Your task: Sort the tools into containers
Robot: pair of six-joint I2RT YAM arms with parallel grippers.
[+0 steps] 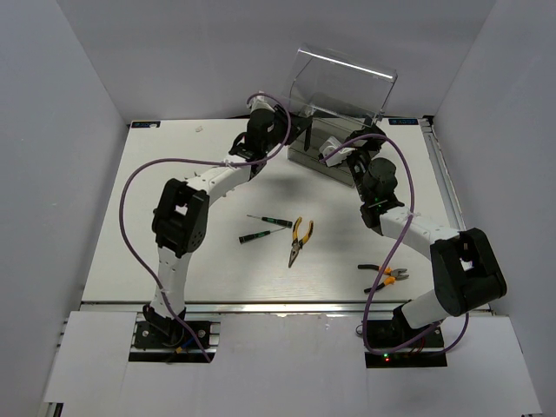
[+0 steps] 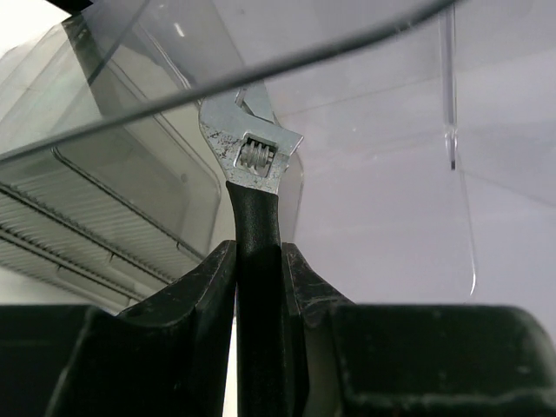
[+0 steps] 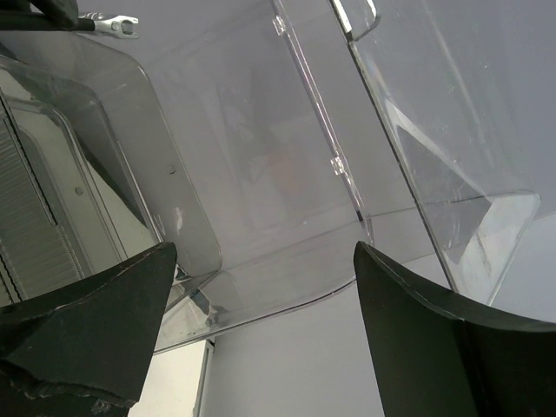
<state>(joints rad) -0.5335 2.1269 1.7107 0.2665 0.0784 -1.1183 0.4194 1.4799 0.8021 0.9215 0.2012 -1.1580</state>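
My left gripper (image 2: 259, 254) is shut on the black handle of the silver-black adjustable wrench (image 2: 252, 152) and holds it head-up against the smoky-grey drawer cabinet (image 1: 343, 117), under its raised clear lid (image 2: 365, 52). In the top view the left gripper (image 1: 294, 130) is at the cabinet's left side. My right gripper (image 3: 265, 278) is open and empty at the cabinet's front (image 1: 343, 149), with the clear lid (image 3: 287, 174) ahead of it. The wrench tip (image 3: 113, 23) shows in the right wrist view. Two thin screwdrivers (image 1: 268, 221) (image 1: 261, 234), yellow-handled pliers (image 1: 300, 239) and orange-black cutters (image 1: 387, 274) lie on the table.
The white table (image 1: 174, 174) is walled in by grey panels on three sides. Purple cables (image 1: 139, 174) loop along both arms. Ribbed drawer fronts (image 2: 78, 208) show at the left of the left wrist view.
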